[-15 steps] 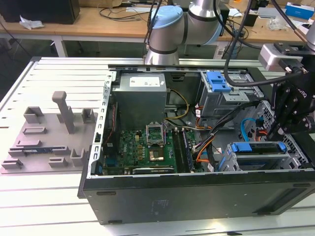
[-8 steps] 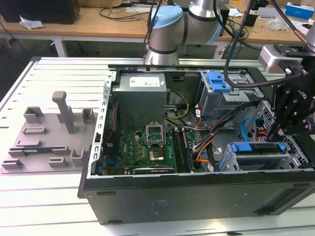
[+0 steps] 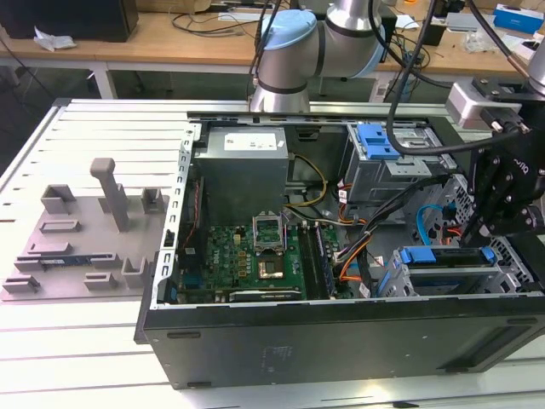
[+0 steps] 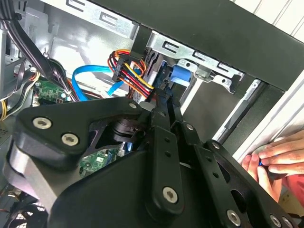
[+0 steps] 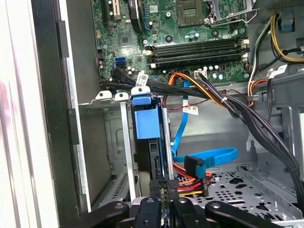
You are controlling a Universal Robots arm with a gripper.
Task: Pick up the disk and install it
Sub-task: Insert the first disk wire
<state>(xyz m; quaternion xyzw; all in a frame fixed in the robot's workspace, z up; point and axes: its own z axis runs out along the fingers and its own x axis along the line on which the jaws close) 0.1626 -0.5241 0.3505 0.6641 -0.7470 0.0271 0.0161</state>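
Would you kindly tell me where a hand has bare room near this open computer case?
The slatted table in front of the grey fixture tray lies bare. Inside the case, cables crowd the space beside the disk.

One open black desktop computer case (image 3: 341, 345) lies on one white slatted surface (image 3: 77, 341), and inside it sit one green motherboard (image 3: 247, 260), one grey box-shaped power supply (image 3: 243, 166) and four black memory slots (image 5: 194, 47) side by side. Two bright blue plastic drive brackets show in the exterior view, one at the upper bay (image 3: 379, 141) and one at the lower bay (image 3: 447, 256). One grey plastic fixture tray (image 3: 85, 243) lies beside the case. One person's hands are at the table edge.
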